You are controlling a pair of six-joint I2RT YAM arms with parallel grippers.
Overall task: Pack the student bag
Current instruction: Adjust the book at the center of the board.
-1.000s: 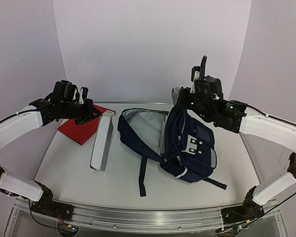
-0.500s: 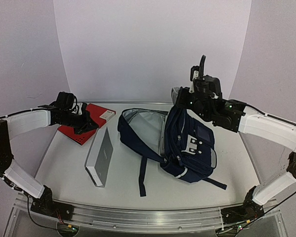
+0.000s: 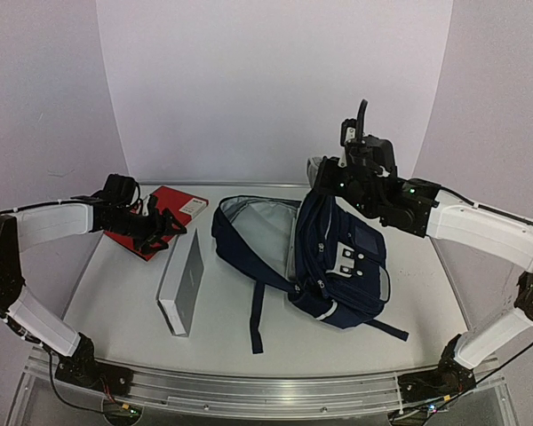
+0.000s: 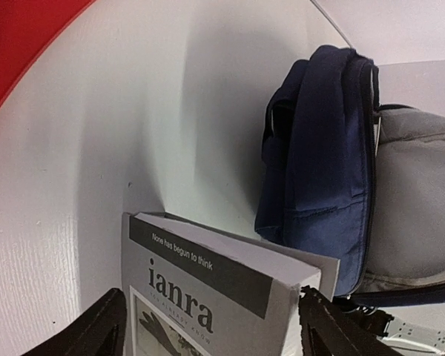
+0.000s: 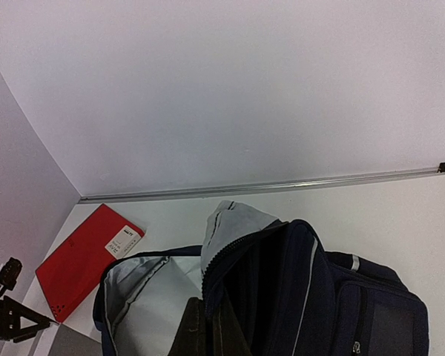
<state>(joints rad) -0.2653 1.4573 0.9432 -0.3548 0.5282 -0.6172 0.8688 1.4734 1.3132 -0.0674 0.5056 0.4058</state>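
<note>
The student bag [image 3: 333,253] is navy with a light grey lining [image 3: 258,231]. It lies mid-table with its mouth facing left. My right gripper [image 3: 324,185] is shut on the bag's zipper edge at the far side and holds that edge up; the right wrist view shows the pinch [image 5: 208,330] on the student bag [image 5: 356,304]. A grey book [image 3: 182,284] titled "ianra" stands on its long edge left of the bag. My left gripper [image 3: 169,224] is open at its far end. In the left wrist view its fingers [image 4: 96,330] straddle the grey book [image 4: 208,289].
A red book [image 3: 169,206] lies at the back left, just behind my left gripper, also seen as the red book [image 5: 81,259]. A dark strap [image 3: 256,315] trails from the bag toward the near edge. White walls close the back and sides.
The grey book, held up a second ago, now stands on its edge on the table. My left gripper sank with it and opened. The right arm and bag stayed still.
</note>
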